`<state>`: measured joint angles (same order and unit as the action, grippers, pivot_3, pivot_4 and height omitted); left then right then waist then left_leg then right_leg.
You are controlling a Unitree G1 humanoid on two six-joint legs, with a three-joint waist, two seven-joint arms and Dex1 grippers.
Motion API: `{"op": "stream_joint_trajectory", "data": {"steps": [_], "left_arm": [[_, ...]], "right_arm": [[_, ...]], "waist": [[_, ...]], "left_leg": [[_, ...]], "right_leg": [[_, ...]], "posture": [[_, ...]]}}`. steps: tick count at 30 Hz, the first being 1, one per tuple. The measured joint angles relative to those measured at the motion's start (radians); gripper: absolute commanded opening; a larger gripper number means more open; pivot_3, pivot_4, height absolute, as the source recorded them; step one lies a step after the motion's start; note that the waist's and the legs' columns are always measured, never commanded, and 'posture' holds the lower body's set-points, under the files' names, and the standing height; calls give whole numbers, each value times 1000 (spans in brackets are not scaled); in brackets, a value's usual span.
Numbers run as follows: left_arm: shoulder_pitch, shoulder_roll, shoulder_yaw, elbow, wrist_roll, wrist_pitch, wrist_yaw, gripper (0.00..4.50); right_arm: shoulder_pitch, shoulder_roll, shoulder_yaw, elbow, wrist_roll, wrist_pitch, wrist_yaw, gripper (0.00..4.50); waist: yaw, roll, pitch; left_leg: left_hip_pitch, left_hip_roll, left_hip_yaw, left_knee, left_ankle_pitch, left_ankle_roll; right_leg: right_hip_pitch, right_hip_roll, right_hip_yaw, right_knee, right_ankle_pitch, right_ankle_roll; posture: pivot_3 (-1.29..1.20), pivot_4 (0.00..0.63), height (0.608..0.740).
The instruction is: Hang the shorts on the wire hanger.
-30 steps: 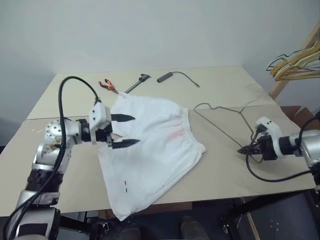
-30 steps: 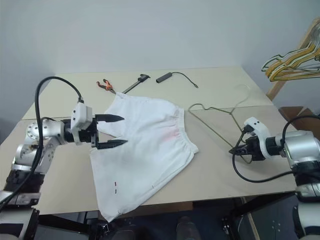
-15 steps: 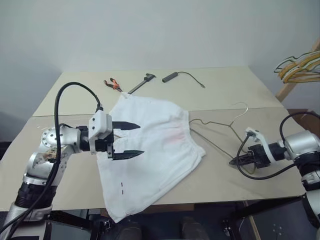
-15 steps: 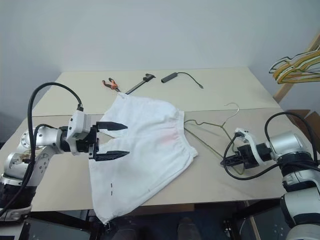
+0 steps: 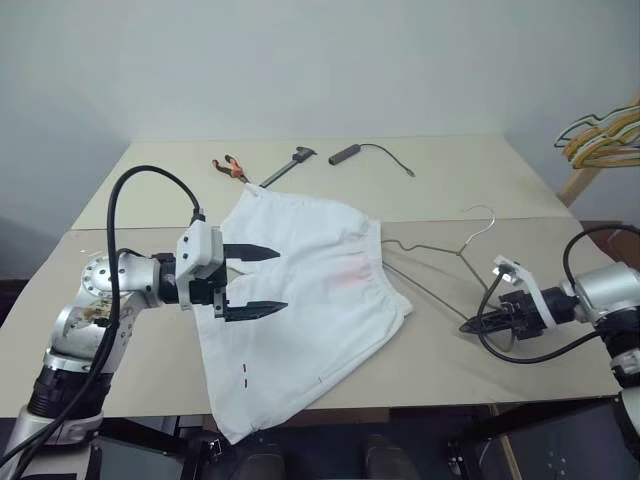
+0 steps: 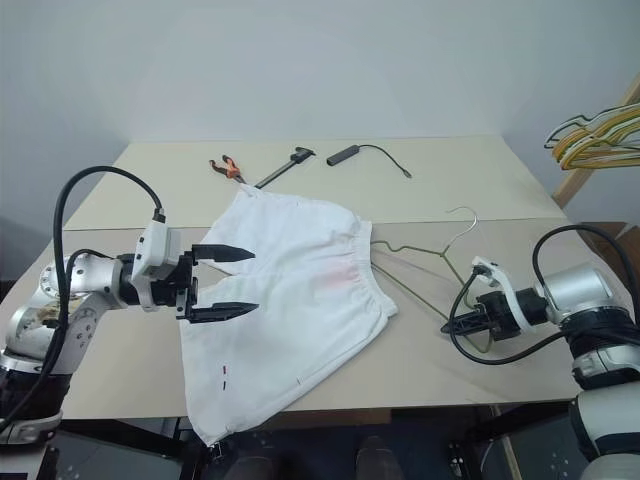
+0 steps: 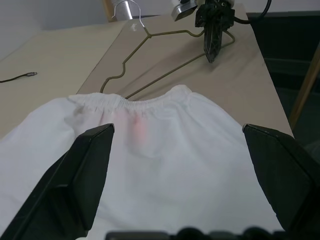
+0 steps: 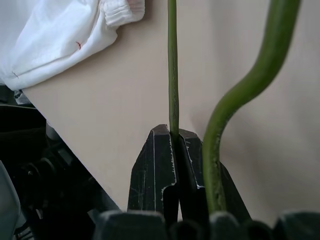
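My right gripper (image 6: 452,325) pinches the wire hanger (image 6: 420,262), stiff and thin; left gripper (image 6: 228,281) gapes empty over the shorts (image 6: 300,300), limp; I'd grab the waistband.

The shorts (image 5: 310,300) are white, soft fabric with a gathered elastic waistband and a faint pink stain just below it. They lie spread flat on the table, waistband toward the hanger, one leg hem hanging over the near edge, tiny dark marks near that hem. The hanger (image 5: 440,262) is thin olive-grey wire, triangular, held at one end by my right gripper, its other end hidden in or under the waistband, its small hook pointing away from the shorts.
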<state>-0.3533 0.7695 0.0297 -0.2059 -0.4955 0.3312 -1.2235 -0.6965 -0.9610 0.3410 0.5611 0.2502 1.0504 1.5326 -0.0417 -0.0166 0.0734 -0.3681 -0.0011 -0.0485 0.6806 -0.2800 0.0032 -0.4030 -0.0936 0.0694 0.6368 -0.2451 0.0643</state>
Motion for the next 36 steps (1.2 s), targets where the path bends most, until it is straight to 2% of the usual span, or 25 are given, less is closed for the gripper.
{"op": "stream_joint_trajectory", "data": {"steps": [4,11,18,23,25,28,33,36], "left_arm": [[7,8,1,-2,0,-1,-1,4480],[10,12,-2,-8,1,-6,-3,4480],[45,27,3,-24,1,-6,5,4480],[51,36,10,-40,1,-6,16,4480],[52,41,13,-47,1,-6,17,4480],[59,49,16,-54,2,-6,20,4480],[88,56,31,-65,1,-6,25,4480],[94,59,33,-72,1,-7,25,4480]], "right_arm": [[-8,-20,42,-20,6,-3,11,0],[-218,195,34,294,-62,-28,-100,0],[-310,271,-4,474,-94,-94,-115,0],[-310,272,62,460,-134,-145,9,0],[-306,257,120,428,-134,-160,16,0],[-291,200,213,348,-87,-166,17,0],[-237,41,330,108,75,-128,19,0],[-252,75,330,143,74,-114,19,0]], "waist": [[0,0,0],[-2,0,0],[11,0,0],[20,0,0],[21,0,0],[28,0,0],[36,0,0],[29,0,0]], "left_leg": [[0,0,0,0,0,0],[0,0,0,-1,1,-1],[-1,0,-1,-1,1,-1],[0,0,0,-1,1,-2],[0,0,0,-1,1,-2],[-1,0,-1,-1,1,-2],[-1,0,-1,-1,1,-2],[2,0,0,-1,1,-2]], "right_leg": [[0,0,0,-1,0,0],[-1,0,0,1,0,0],[-1,0,-1,3,0,0],[-1,0,-1,3,0,0],[-1,0,-1,3,0,0],[-1,0,-1,4,0,0],[-2,0,-1,3,0,0],[1,1,-1,0,0,-1]], "posture": [[38,49,740],[72,41,740],[98,41,740],[113,42,740],[119,45,740],[125,46,740],[119,50,740],[115,48,740]]}}
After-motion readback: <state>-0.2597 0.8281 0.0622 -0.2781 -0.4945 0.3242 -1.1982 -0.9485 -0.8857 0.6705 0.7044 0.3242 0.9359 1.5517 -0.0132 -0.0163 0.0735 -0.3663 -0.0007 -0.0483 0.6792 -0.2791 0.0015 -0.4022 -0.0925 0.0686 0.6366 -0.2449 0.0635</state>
